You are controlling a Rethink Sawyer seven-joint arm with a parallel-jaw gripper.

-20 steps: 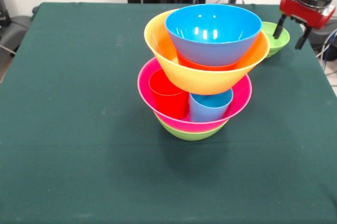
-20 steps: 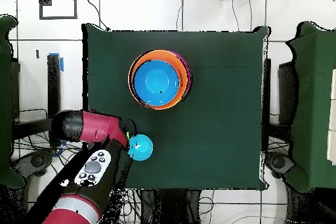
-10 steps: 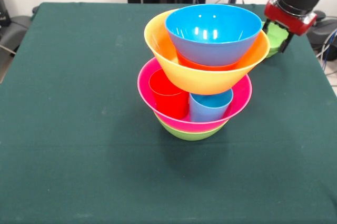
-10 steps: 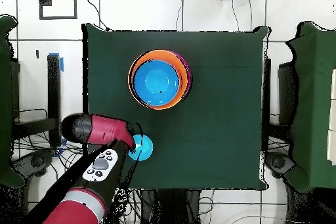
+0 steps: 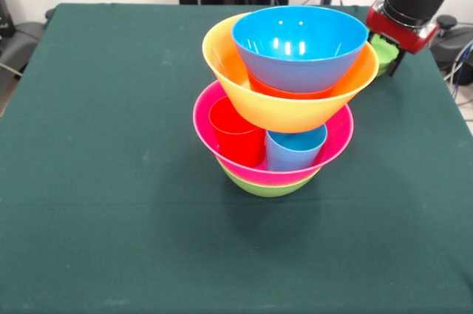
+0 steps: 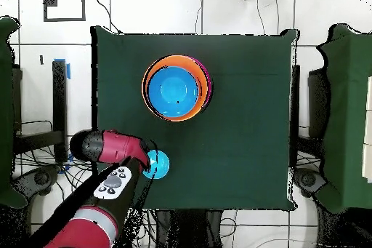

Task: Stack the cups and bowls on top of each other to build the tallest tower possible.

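Down at the far right corner of the table, my gripper sits right over the small green bowl. One black finger shows beside the bowl, but I cannot tell if the fingers are spread or pinching its rim. From above, that little bowl looks blue-green and peeks out beside the red arm.

I see the green table under it all. The tower stands in the middle, well apart from the gripper. The yellow-orange bowl sits tilted on top of the cups. The pink bowl is below it, resting in a green bowl. The blue bowl sits highest, with a small orange bowl under it. The red cup and light blue cup stand side by side in the pink bowl.
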